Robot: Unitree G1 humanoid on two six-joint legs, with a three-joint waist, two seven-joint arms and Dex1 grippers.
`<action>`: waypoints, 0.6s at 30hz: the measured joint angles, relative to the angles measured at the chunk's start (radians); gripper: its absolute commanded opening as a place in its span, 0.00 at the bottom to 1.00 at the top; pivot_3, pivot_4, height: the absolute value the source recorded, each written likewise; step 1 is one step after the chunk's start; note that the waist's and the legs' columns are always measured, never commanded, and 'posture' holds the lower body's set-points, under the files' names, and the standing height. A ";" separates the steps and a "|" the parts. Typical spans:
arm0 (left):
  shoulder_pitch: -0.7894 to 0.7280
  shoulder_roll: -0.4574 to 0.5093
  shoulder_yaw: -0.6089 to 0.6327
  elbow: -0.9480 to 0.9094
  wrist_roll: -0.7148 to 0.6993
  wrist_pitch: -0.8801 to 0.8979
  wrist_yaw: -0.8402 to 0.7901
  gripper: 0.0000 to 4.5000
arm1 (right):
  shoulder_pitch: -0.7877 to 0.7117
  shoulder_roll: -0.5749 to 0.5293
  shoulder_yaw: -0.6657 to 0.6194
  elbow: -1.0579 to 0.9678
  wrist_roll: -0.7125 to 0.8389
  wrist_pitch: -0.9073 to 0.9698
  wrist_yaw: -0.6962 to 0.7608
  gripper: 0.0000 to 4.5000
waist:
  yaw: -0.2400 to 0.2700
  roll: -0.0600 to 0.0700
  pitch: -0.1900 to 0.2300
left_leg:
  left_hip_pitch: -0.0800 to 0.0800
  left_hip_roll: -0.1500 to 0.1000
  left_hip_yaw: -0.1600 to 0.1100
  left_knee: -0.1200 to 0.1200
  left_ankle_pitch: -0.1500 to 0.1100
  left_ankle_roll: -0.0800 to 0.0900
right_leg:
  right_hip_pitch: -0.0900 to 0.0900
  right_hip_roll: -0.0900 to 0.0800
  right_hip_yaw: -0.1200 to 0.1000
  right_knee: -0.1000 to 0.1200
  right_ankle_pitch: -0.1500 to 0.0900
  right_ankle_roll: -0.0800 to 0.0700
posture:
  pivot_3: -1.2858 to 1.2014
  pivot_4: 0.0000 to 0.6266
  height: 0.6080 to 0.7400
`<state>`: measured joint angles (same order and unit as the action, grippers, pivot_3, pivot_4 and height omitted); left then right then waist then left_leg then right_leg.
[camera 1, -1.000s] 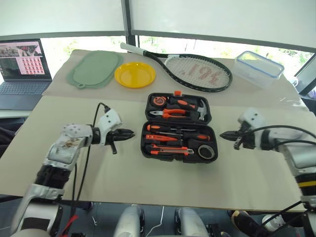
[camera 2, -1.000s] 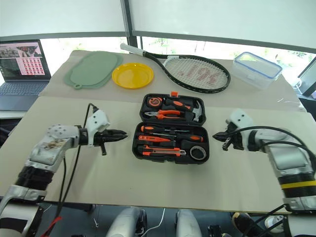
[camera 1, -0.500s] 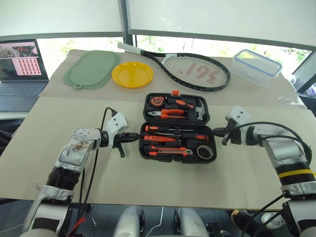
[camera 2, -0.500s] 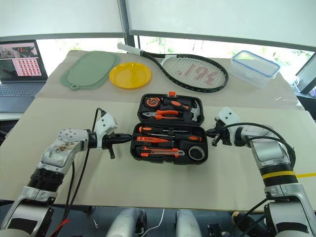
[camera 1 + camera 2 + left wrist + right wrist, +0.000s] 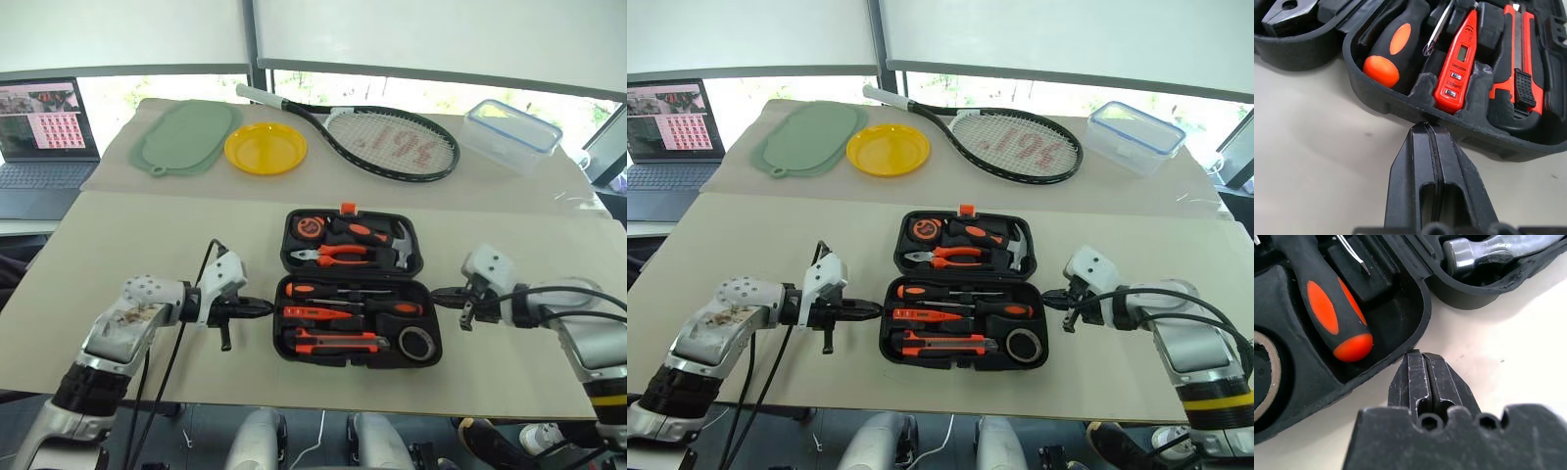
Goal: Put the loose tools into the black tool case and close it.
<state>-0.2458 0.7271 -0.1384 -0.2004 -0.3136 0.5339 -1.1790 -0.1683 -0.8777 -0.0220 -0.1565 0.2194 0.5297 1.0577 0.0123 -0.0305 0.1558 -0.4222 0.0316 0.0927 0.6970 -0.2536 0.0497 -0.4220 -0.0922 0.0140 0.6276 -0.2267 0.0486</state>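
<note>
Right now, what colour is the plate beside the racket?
Plain yellow plate, next to the racket; clearest in the left eye view.

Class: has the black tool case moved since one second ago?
Yes. The black tool case has slid nearer the robot, away from the yellow plate.

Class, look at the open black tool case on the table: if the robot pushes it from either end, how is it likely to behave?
The tool case looks like rigid moulded plastic, so it should probably slide rather than bend. Loaded with a hammer, pliers and screwdrivers, it is likely heavy for its size. Lying open and flat on the table, it seems unlikely to tip.
</note>
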 measured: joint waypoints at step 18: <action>0.037 0.025 -0.022 0.023 0.013 -0.061 0.047 0.00 | 0.116 -0.004 -0.026 -0.140 0.041 0.072 -0.031 0.00 | -0.001 0.000 0.000 | 0.003 0.001 0.000 0.000 0.001 -0.001 | 0.001 0.001 0.000 0.002 0.000 -0.002 | 0.52 0.24 0.99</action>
<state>-0.2088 0.7520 -0.1606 -0.1772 -0.3005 0.4726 -1.1317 -0.0525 -0.8815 -0.0477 -0.2963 0.2602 0.6014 1.0268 0.0117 -0.0304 0.1558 -0.4195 0.0321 0.0924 0.6974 -0.2527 0.0484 -0.4212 -0.0914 0.0142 0.6297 -0.2266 0.0469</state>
